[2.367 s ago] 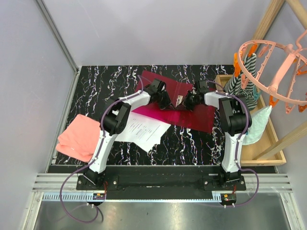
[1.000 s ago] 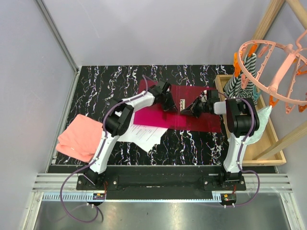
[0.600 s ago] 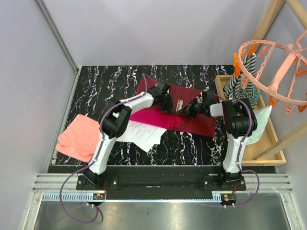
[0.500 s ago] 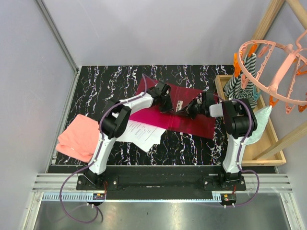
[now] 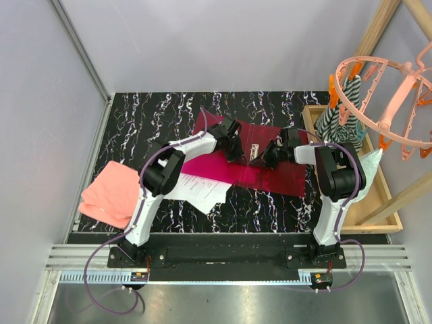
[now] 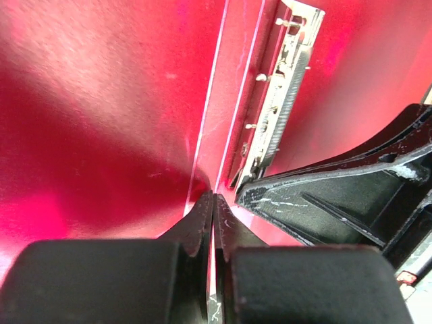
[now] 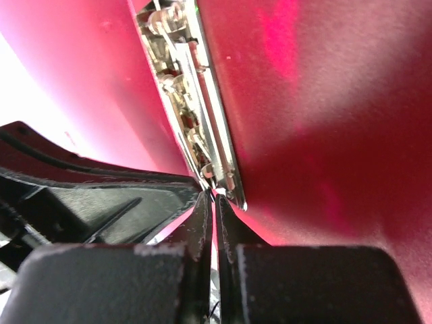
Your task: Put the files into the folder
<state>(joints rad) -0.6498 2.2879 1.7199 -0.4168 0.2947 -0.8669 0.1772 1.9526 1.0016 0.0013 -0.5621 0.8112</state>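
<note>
The crimson folder [image 5: 283,177] lies open across the middle of the table, its metal clip [image 5: 254,150] along the spine. My left gripper [image 5: 237,154] and right gripper [image 5: 262,158] meet near the middle of the spine, one on each side. In the left wrist view the left gripper [image 6: 212,197] is shut with its tips resting on the folder [image 6: 101,101] at the crease beside the clip [image 6: 277,101]. In the right wrist view the right gripper [image 7: 214,196] is shut on the folder [image 7: 324,101] just below the clip [image 7: 196,101]. The files [image 5: 199,189] lie on the table, partly under the folder's left leaf.
A folded pink cloth [image 5: 108,192] lies at the left edge. A wooden tray [image 5: 378,202] with a teal cloth [image 5: 361,172] stands at the right. Above the tray hangs a peach clip hanger [image 5: 385,101].
My left jaws opened a little and closed again on the folder. Both grippers shifted slightly along the spine, and the folder's right leaf turned a little towards me.
</note>
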